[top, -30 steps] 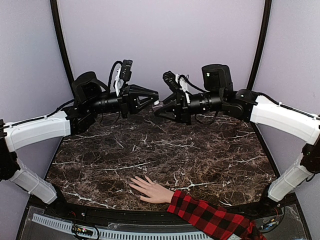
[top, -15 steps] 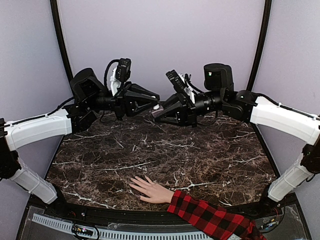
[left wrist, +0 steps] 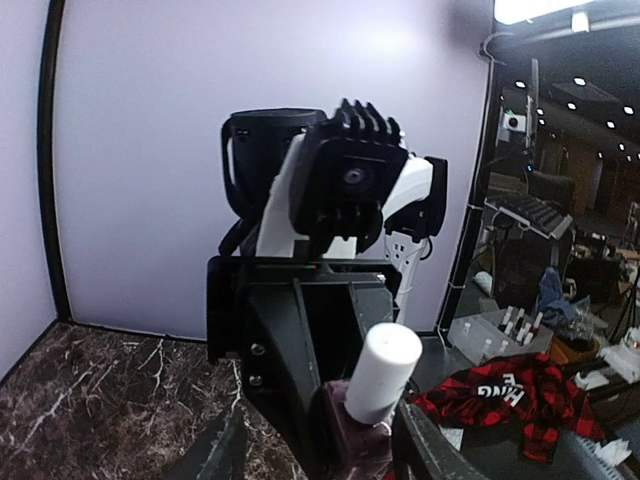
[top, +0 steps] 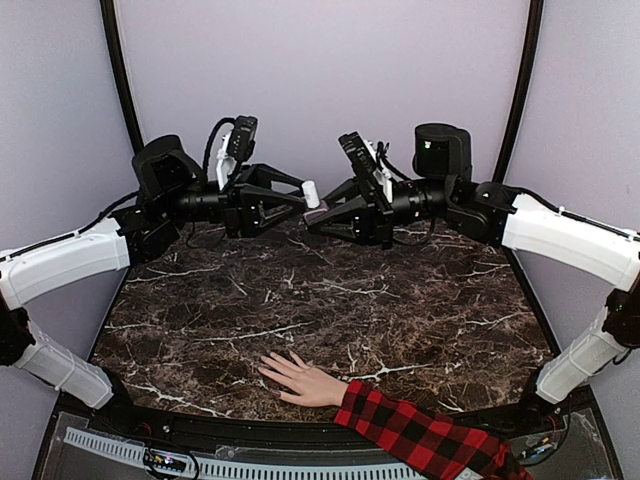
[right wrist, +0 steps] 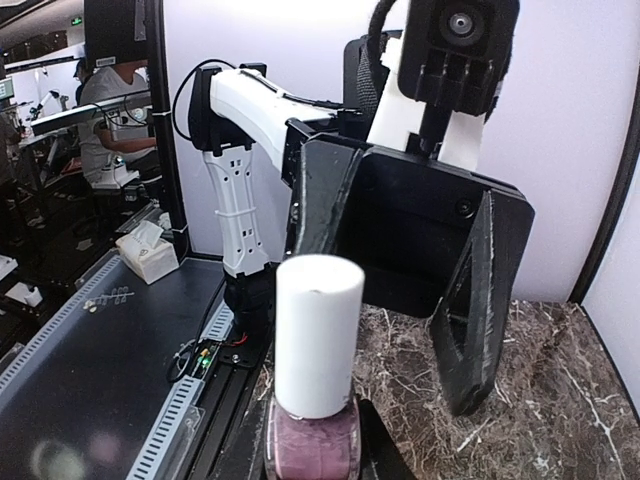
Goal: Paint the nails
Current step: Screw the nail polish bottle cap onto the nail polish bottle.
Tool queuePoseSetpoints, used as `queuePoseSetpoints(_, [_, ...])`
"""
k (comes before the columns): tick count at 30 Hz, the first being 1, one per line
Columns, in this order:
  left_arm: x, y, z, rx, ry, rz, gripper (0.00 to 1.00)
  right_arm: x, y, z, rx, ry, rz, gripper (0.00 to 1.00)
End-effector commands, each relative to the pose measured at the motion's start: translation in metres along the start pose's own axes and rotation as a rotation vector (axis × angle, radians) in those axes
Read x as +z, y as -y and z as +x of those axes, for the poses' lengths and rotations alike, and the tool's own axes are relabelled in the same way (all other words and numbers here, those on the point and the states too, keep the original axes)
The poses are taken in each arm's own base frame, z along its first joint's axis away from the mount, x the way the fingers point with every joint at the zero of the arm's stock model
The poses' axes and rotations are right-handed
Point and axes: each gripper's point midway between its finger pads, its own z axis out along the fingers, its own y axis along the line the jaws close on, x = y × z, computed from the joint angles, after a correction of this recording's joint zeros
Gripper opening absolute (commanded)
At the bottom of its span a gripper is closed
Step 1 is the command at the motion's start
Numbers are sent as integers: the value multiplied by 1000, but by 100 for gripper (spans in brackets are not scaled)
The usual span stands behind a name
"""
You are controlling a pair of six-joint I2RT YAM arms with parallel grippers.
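Note:
The pale hand [top: 300,379] lies flat on the marble table [top: 400,310] near its front edge, fingers spread toward the left, with a red-and-black plaid sleeve [top: 420,436]. Its nails are too small to make out. High over the back of the table my right gripper [top: 322,214] is shut on a purple polish bottle [right wrist: 310,450] whose white cap [right wrist: 317,335] is on. My left gripper [top: 297,196] faces it, open, with its fingers [right wrist: 470,320] on either side of the cap [left wrist: 382,372]. I see no contact between them and the cap.
Both arms meet in mid-air at the back centre, fingertips almost touching. Black frame posts [top: 118,70] rise at the table's back corners before a lilac backdrop. Beyond the table lie a plaid cloth [left wrist: 500,395] and a tissue box [right wrist: 145,250].
My left gripper has gone from shut at the cap to open around it. Both wrists have turned and lifted a little. The hand has stayed still.

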Motion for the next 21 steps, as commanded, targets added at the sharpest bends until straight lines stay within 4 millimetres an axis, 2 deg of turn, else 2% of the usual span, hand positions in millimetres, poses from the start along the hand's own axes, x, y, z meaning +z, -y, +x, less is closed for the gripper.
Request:
queuePoseSetpoints(1, [-20,-7,-19,17,35,-144,54,-10,3,-31,-131,71,67,0])
queuePoseSetpoints(5, [-25,-8,-26,38,40,-193,59,-12,29,-21,-100,28,213,0])
queuePoseSetpoints(9, [-31,-24,-28,23,41,-301,59,-20,64,-14,-69,-10,409,0])
queuePoseSetpoints(15, [-34,-43,-28,-10,62,-396,60,-21,86,-4,-60,-48,557,0])
queuePoseSetpoints(21, [-36,-63,-26,-49,88,-485,60,-18,99,4,-63,-90,666,0])
